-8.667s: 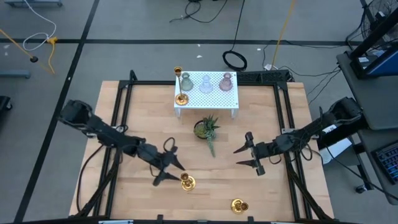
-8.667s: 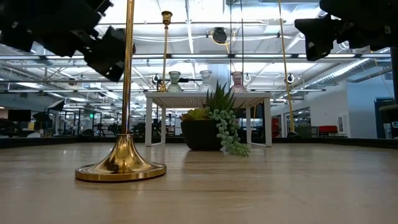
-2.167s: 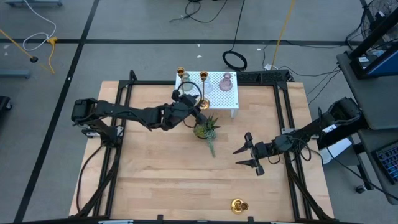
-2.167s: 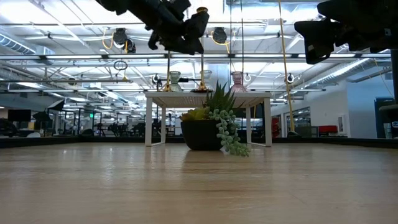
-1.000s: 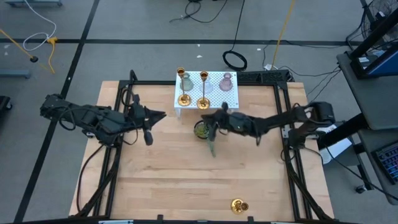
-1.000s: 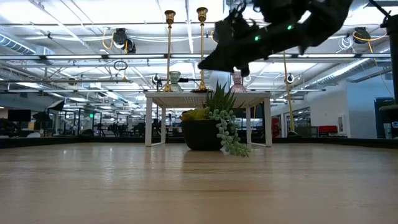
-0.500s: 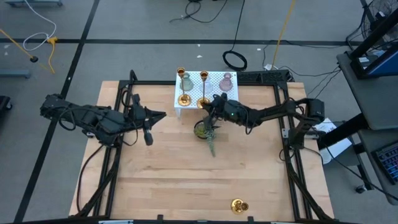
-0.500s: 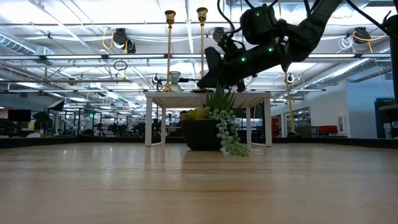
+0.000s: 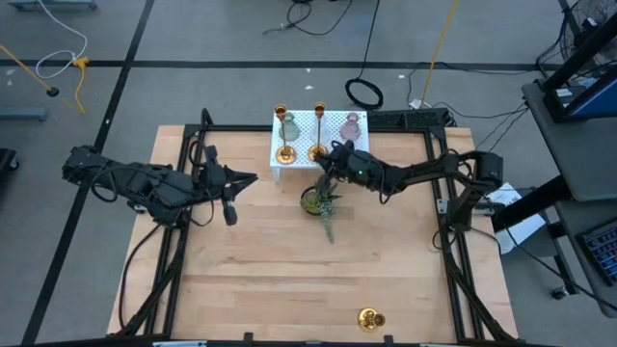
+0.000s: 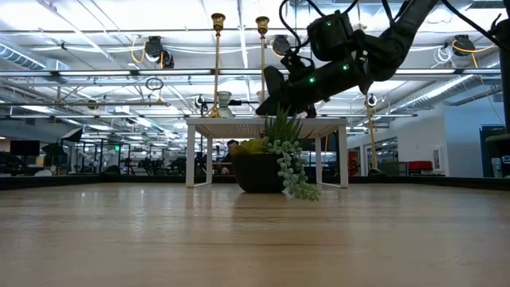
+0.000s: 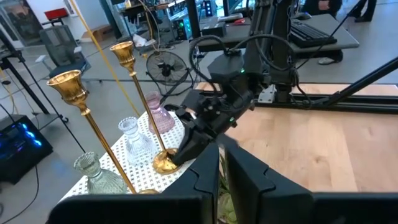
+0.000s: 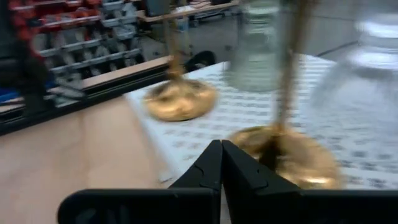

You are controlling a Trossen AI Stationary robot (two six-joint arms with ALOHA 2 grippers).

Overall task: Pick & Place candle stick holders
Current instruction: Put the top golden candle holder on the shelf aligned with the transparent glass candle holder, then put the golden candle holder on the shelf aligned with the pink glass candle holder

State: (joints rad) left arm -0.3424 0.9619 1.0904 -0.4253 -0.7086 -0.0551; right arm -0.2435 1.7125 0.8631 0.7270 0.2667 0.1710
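Note:
Two gold candle stick holders stand upright on their round bases on the white perforated stand [image 9: 353, 150]: one at its left end [image 9: 282, 152], one beside it [image 9: 316, 151]. A third [image 9: 371, 318] stands near the table's front edge. My right gripper [image 9: 325, 161] is shut and reaches over the potted plant [image 9: 318, 200] to the second holder's base. My left gripper [image 9: 249, 177] hangs shut over the table's left part, with nothing in it. My right gripper's shut fingertips [image 11: 181, 154] meet the rim of the second holder's round base [image 12: 292, 158] and touch it from the near right. The fingers slant slightly downward toward the table's far left. The holder stays upright, its base flat on the stand.
Green [image 9: 289, 126] and pink [image 9: 352, 123] glass vases stand at the back of the stand, close behind the holders. A clear vase [image 11: 134, 142] stands between them. The plant's trailing stems [image 10: 293, 171] hang toward the near side. Bare wood lies in front.
My right gripper, still shut, has gone from above the plant toward the far edge, up to the second holder's base. That holder has slid a little toward the far edge on the stand and stays upright.

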